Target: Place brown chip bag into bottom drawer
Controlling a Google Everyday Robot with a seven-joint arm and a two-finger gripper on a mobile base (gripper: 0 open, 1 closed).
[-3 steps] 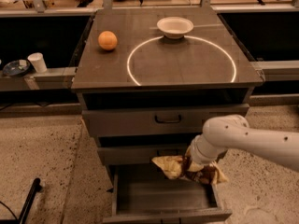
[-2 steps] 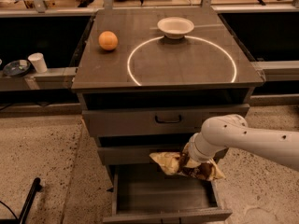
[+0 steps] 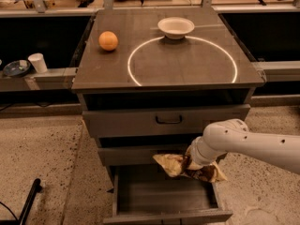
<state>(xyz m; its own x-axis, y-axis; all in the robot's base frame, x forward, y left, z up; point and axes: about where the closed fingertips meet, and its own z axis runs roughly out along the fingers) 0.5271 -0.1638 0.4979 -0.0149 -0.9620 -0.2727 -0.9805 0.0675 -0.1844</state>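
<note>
gripper [image 3: 191, 162]: clamped on the chip bag [image 3: 169, 163], below the middle drawer [image 3: 140, 154] front
chip bag: held over the bottom drawer [image 3: 159, 196]
bottom drawer: pulled out

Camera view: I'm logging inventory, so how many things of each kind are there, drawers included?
orange: 1
bowl: 1
cup: 1
dark dish: 1
brown chip bag: 1, held by the gripper over the bottom drawer
drawers: 3
total: 8
</note>
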